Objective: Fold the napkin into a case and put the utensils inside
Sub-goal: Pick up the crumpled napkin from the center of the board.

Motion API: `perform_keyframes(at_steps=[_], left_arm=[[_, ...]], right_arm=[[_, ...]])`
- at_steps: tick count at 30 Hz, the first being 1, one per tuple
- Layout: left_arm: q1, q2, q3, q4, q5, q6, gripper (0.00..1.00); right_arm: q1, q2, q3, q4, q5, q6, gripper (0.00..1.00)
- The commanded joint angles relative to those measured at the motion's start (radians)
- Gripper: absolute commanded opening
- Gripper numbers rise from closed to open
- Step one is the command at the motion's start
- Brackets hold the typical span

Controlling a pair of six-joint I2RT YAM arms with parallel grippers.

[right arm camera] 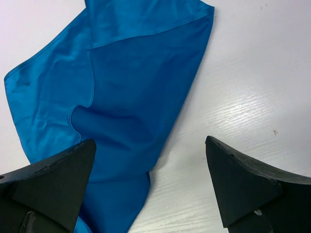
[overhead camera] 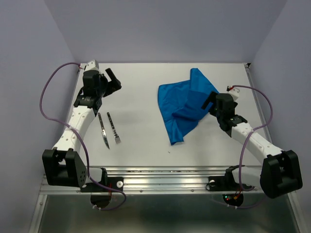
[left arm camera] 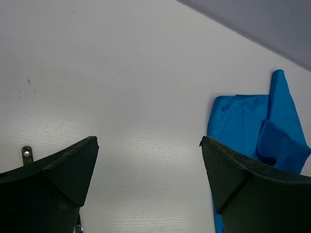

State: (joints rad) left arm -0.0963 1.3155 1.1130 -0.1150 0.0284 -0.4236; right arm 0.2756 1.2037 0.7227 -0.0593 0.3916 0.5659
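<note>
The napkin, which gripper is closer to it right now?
Right. The right gripper hangs open at the right edge of the napkin, overlapping the cloth in the top view. The left gripper is far off to the napkin's left, open, near the far ends of the knife and fork.

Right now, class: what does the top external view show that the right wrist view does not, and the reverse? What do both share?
Only the top external view: the knife and fork lying side by side, and the left gripper. Only the right wrist view: the hem line along the napkin, seen close. Both: the loosely folded blue napkin, the white table and the open right gripper.
</note>
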Motion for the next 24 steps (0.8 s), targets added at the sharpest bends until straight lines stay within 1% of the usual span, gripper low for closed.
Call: perform_keyframes(at_steps=[1,9,14,16,19,20,24], left_arm=[[0.004,-0.002,0.047,0.014,0.015,0.019,0.99],[0.004,0.002,0.048,0.012,0.024,0.022,0.99],[-0.009,0.011,0.050,0.006,0.065,0.052,0.99],[-0.035,0.020,0.054,0.000,0.065,0.062,0.99],[-0.114,0.054,0.057,-0.012,0.050,0.052,0.99],[-0.164,0.060,0.054,-0.012,0.032,0.046,0.99],[-0.268,0.099,0.009,-0.002,0.013,-0.015,0.99]], right_arm=[[-0.004,-0.016,-0.002,0.047,-0.002,0.012,1.00],[-0.004,0.003,0.009,0.047,-0.017,0.002,1.00],[-0.004,0.010,0.009,0.047,-0.082,-0.017,1.00],[-0.004,0.011,0.011,0.047,-0.108,-0.026,1.00],[-0.004,0.026,0.021,0.044,-0.154,-0.035,1.00],[-0.004,0.033,0.024,0.042,-0.164,-0.035,1.00],[-0.004,0.092,0.056,0.027,-0.223,-0.032,1.00]])
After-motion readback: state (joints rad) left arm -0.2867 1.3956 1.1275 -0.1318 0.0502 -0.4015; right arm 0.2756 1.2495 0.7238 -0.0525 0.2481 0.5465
